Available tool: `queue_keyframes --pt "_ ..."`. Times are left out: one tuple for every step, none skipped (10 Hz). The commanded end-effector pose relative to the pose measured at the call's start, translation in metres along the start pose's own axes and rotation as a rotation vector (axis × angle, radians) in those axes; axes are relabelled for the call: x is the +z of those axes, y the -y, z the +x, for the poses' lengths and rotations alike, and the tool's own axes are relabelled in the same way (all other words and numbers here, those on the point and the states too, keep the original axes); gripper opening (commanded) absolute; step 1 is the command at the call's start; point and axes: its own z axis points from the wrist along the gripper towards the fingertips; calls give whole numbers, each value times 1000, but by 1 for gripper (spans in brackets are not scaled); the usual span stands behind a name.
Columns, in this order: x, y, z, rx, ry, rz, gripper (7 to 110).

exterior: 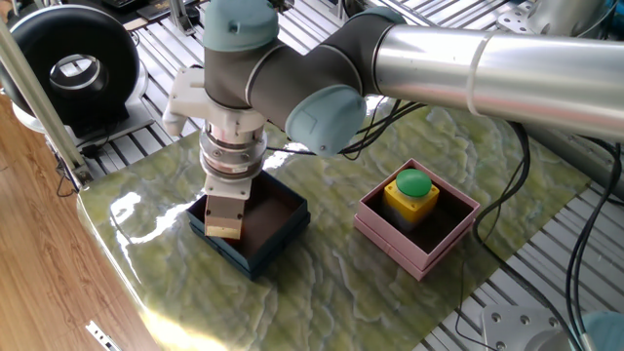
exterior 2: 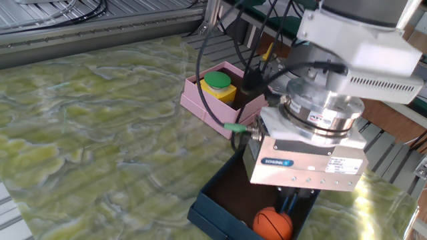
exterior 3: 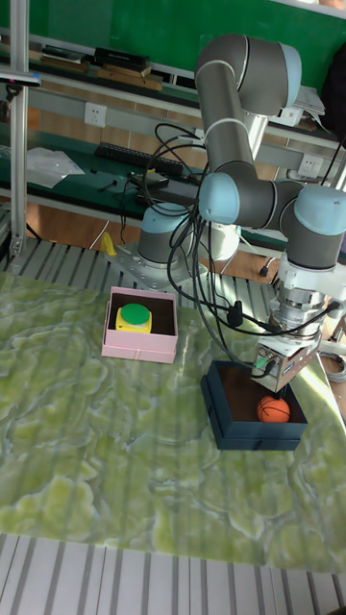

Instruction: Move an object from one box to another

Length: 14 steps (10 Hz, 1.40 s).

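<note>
Tall fixed view: navy box point(exterior 3: 223, 420) contains an orange ball point(exterior 3: 274, 409); pink box point(exterior 3: 140, 355) holds a green-topped yellow block point(exterior 3: 134, 316). Claw point(exterior 2: 288, 200) hangs just above the ball, apparently holding nothing; its opening cannot be told.

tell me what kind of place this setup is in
Probably a robotics lab or workshop: the arm stands at a table laid on a slotted aluminium frame, with loose cables and wall sockets behind.

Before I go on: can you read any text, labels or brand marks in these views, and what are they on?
Blue label strip on the pincer body: white lettering, too blurred to read.
Small dark print on the same plate, to the right of that strip: too small to read.
Navy box, pink box, orange ball: no text visible.
</note>
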Motion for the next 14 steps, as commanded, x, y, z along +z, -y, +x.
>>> queue_keyframes --pt "1 -1 0 -32 9 -14 44" --pt "1 1 1 -37 6 -8 44" --pt "0 3 1 -41 5 1 44" --pt "1 7 2 -42 1 15 66" --pt "3 8 1 -47 4 18 66" --pt "5 10 -1 -56 9 22 66" --pt "6 13 0 -58 5 33 66" --pt "8 14 0 -60 4 36 66" --pt "12 14 -2 -62 10 31 66" --pt "16 13 -5 -64 20 24 66" --pt "18 12 -6 -65 25 21 66" --pt "18 14 -5 -71 19 25 66" --pt "19 15 -3 -71 13 28 66" --pt "20 16 -3 -72 11 32 66"
